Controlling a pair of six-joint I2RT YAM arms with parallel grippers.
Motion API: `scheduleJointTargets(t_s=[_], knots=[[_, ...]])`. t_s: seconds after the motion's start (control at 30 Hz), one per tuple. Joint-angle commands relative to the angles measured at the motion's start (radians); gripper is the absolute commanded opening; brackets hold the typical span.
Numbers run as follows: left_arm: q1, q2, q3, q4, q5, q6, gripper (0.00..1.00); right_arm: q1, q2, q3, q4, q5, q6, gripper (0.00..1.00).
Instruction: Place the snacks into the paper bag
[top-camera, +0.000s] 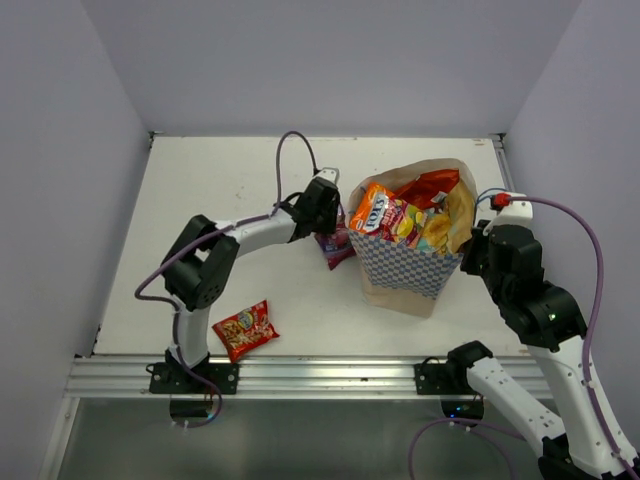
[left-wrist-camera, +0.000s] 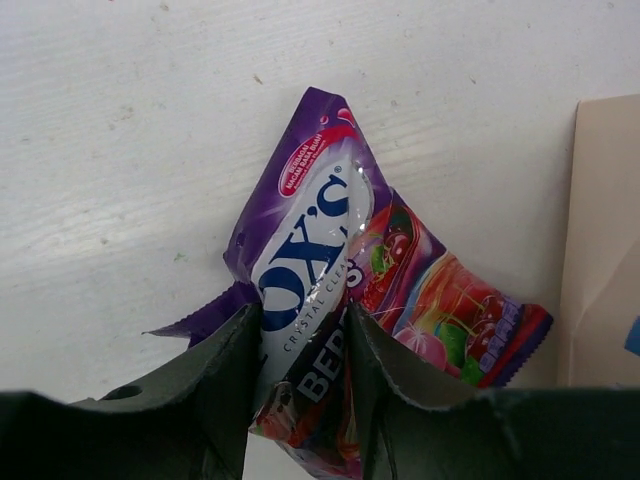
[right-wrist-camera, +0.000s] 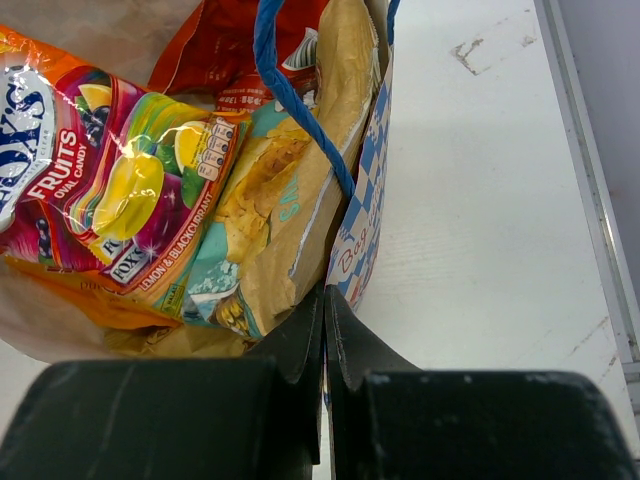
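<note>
The blue-and-white checked paper bag (top-camera: 405, 268) stands at the table's middle right, mouth open. It holds several snacks: an orange packet (top-camera: 385, 213), a red one (top-camera: 430, 187) and a tan-brown one (top-camera: 448, 222). My right gripper (right-wrist-camera: 324, 300) is shut on the bag's right wall (right-wrist-camera: 368, 215). My left gripper (left-wrist-camera: 300, 335) is closing on the purple packet (left-wrist-camera: 330, 250) just left of the bag, low over the table; it also shows in the top view (top-camera: 336, 245). A small red packet (top-camera: 245, 329) lies at the front left.
A metal rail (top-camera: 300, 375) runs along the table's near edge. Grey walls close in the left, back and right sides. A blue string handle (right-wrist-camera: 290, 95) loops over the snacks in the bag.
</note>
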Motion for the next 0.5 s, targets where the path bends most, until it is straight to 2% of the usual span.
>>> scheduleJointTargets(t_s=[0.0, 0.07, 0.23, 0.47], knots=[[-0.023, -0.162, 0.008, -0.056, -0.092, 0.047, 0.06, 0.008, 0.0, -0.006, 0.01, 0.003, -0.009, 0.0], [-0.045, -0.245, 0.046, -0.074, -0.116, 0.058, 0.02, 0.008, 0.0, -0.006, 0.01, 0.003, -0.009, 0.0], [-0.089, -0.389, 0.192, -0.158, -0.156, 0.09, 0.01, 0.008, 0.0, -0.006, 0.011, 0.003, -0.007, 0.0], [-0.166, -0.411, 0.471, -0.292, -0.179, 0.15, 0.0, 0.008, -0.001, -0.006, 0.01, 0.003, -0.007, 0.0]])
